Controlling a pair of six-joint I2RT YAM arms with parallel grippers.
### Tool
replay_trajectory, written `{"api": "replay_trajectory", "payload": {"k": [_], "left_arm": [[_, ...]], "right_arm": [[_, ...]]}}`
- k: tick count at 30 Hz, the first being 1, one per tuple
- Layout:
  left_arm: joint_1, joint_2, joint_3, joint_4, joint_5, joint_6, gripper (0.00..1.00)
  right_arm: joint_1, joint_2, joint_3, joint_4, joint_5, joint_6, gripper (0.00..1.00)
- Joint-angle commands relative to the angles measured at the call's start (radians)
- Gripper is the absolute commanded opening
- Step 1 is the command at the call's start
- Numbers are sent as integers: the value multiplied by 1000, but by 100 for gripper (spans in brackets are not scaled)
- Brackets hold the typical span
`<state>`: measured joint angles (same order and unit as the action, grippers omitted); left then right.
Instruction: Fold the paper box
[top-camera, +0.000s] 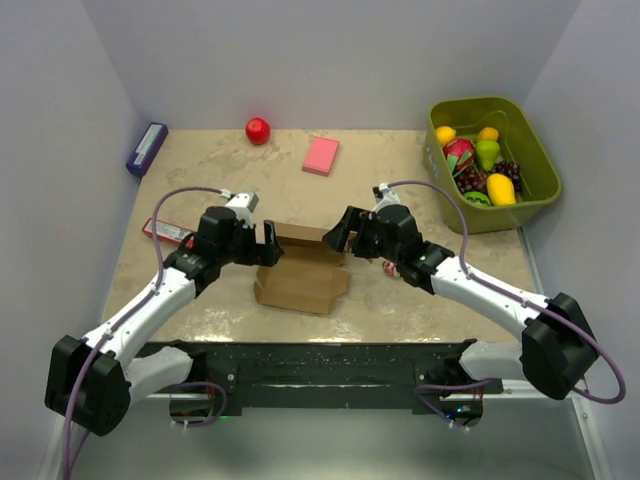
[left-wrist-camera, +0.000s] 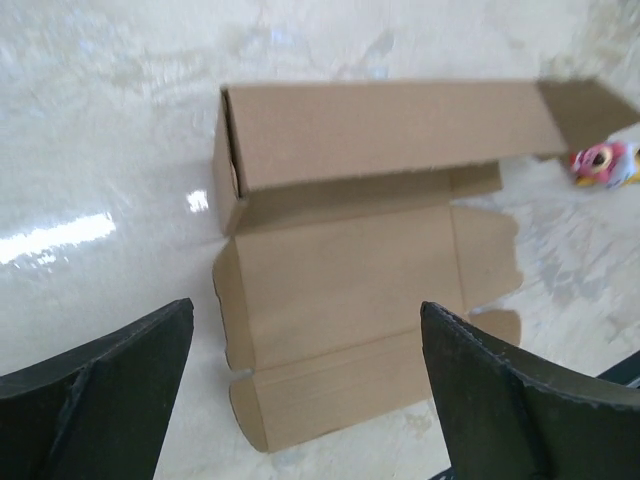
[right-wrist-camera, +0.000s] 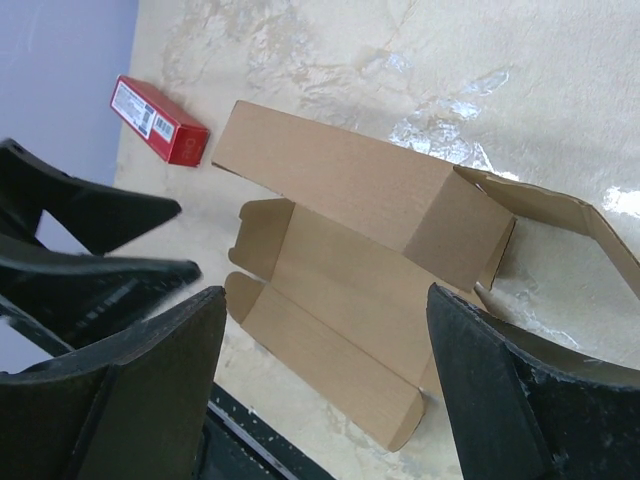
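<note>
The paper box (top-camera: 300, 272) is plain brown cardboard lying mid-table. It is partly formed: a long rectangular tube (left-wrist-camera: 380, 130) stands at its far side, and a wide lid panel with rounded end tabs (left-wrist-camera: 340, 300) lies flat toward the near edge. My left gripper (top-camera: 272, 245) hovers at the box's left end, jaws open and empty (left-wrist-camera: 307, 308). At the right end, my right gripper (top-camera: 338, 232) is open too, with nothing between its fingers (right-wrist-camera: 328, 295). An end flap (right-wrist-camera: 560, 215) sticks out loose from the tube.
A green bin (top-camera: 470, 103) of toy fruit stands at the back right. A pink flat block (top-camera: 321, 155), a red ball (top-camera: 258, 130) and a purple box (top-camera: 147, 148) lie along the back. A red carton (right-wrist-camera: 160, 122) lies left, and a small colourful toy (left-wrist-camera: 605, 160) sits by the box's right end.
</note>
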<state>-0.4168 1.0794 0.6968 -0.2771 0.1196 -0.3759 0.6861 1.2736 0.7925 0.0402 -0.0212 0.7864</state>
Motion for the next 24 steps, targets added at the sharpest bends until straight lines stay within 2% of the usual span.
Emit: {"api": "replay_trajectory", "payload": {"k": [1, 5, 10, 18, 24], "left_arm": [[99, 59, 66, 106, 158, -20, 100], [139, 115, 47, 254, 199, -63, 98], [179, 204, 32, 407, 224, -96, 87], [222, 295, -8, 532, 262, -136, 73], [225, 347, -34, 575, 272, -135, 67]], "right_arm": [[-7, 27, 45, 52, -3, 16, 84], [-16, 50, 39, 78, 3, 20, 84], [-28, 90, 40, 90, -8, 24, 83], [-33, 136, 37, 124, -11, 34, 82], [-45, 167, 37, 153, -25, 45, 82]]}}
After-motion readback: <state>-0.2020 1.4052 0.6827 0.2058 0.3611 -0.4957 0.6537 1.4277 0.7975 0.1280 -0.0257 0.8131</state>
